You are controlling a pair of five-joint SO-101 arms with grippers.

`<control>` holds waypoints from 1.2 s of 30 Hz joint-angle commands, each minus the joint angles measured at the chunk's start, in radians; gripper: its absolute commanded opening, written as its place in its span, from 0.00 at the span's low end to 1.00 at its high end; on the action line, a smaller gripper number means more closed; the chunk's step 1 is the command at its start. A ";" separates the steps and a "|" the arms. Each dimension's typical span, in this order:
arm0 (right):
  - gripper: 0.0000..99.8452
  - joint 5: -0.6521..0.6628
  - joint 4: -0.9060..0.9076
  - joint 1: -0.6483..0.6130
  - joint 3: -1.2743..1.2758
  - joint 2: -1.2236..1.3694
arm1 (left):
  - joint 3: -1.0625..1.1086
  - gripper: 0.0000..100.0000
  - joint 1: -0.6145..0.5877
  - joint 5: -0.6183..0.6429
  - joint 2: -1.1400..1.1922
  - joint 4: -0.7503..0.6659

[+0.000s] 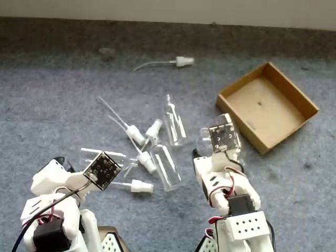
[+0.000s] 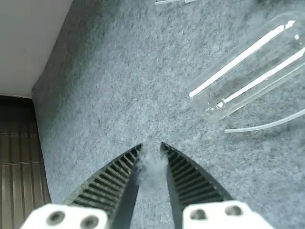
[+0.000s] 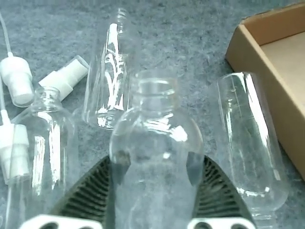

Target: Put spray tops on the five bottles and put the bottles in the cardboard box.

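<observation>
My right gripper [image 3: 155, 162] is shut on a clear bottle [image 3: 155, 138], whose open neck points away from the wrist; it has no spray top on it. Three more clear bottles lie on the carpet: one [image 3: 112, 71] ahead, one [image 3: 40, 138] to one side, one [image 3: 248, 138] beside the cardboard box [image 3: 271, 43]. Near them lie white spray tops [image 3: 64, 76] [image 3: 16, 78]. My left gripper [image 2: 151, 148] hovers over bare carpet, its fingers nearly together with nothing between them. A further bottle [image 2: 248, 71] lies ahead of it. The box [image 1: 268, 105] is empty.
One spray top [image 1: 184, 61] with a long tube lies far back, near the dark strip at the carpet's edge. Other spray tops [image 1: 140, 185] [image 1: 135, 134] lie scattered between the arms. Bare grey carpet [image 1: 52, 105] stretches at the far left.
</observation>
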 commanded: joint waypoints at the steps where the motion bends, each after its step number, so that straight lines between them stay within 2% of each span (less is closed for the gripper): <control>1: 0.07 0.006 -0.030 -0.005 -0.010 -0.013 | -0.099 0.01 -0.012 0.006 0.113 0.006; 4: 0.07 0.006 -0.031 -0.005 0.005 -0.013 | -0.188 0.01 -0.005 0.051 0.272 0.002; 8: 0.07 0.006 -0.035 -0.005 0.033 -0.015 | -0.321 0.01 0.081 0.061 0.461 0.021; 16: 0.07 0.006 -0.035 -0.004 0.035 -0.015 | -0.478 0.01 0.418 0.055 0.733 0.183; 23: 0.07 0.012 -0.035 -0.004 0.035 -0.015 | -0.475 0.01 0.624 0.054 0.978 0.172; 30: 0.07 0.012 -0.035 -0.004 0.036 -0.015 | -0.481 0.19 0.773 0.054 1.152 0.092; 36: 0.07 0.014 -0.035 -0.004 0.036 -0.015 | -0.475 0.21 0.791 -0.074 1.257 0.032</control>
